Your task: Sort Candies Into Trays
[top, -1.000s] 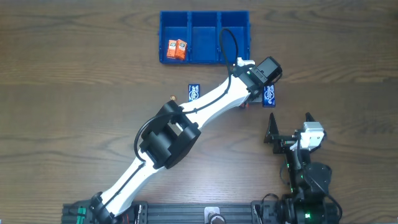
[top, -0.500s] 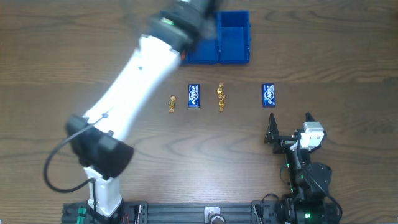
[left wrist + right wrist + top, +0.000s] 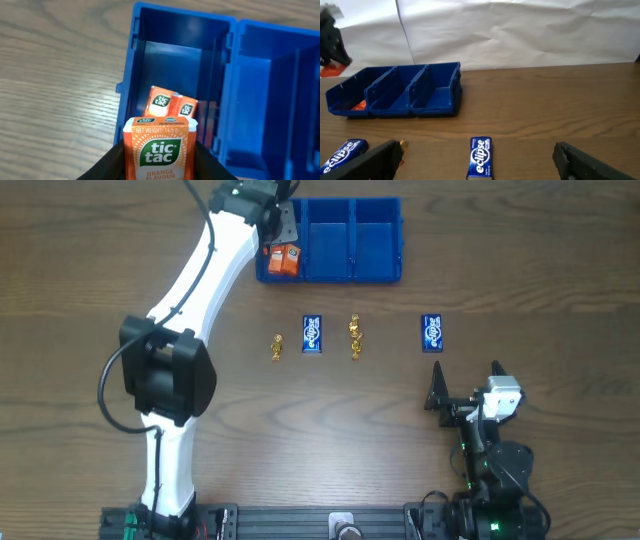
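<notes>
Over the leftmost compartment of the blue tray (image 3: 375, 240), on the far side of the table (image 3: 560, 300), the left gripper (image 3: 283, 218) is held, w/ its arm stretched up from the bottom-left base. An orange candy box (image 3: 160, 150) is clamped upright between its fingers, approx. above the compartment's near end. Whether the box touches anything below cannot be told. Two more orange boxes (image 3: 170, 106) are seen lying side by side inside that same compartment.

Nearer the robot, a loose row is laid out on the wood: a gold sweet (image 3: 277, 347), a blue pack (image 3: 313, 333), a pair of gold sweets (image 3: 355, 337), then, well apart to the R, a second blue pack (image 3: 432, 332). All lie flat & apart from the tray.

The right gripper (image 3: 476, 147) is parked raised near its base at bottom-right, fingers spread wide w/ nothing held. The second blue pack is seen ahead of it, lined up w/ the gap between the fingers.
</notes>
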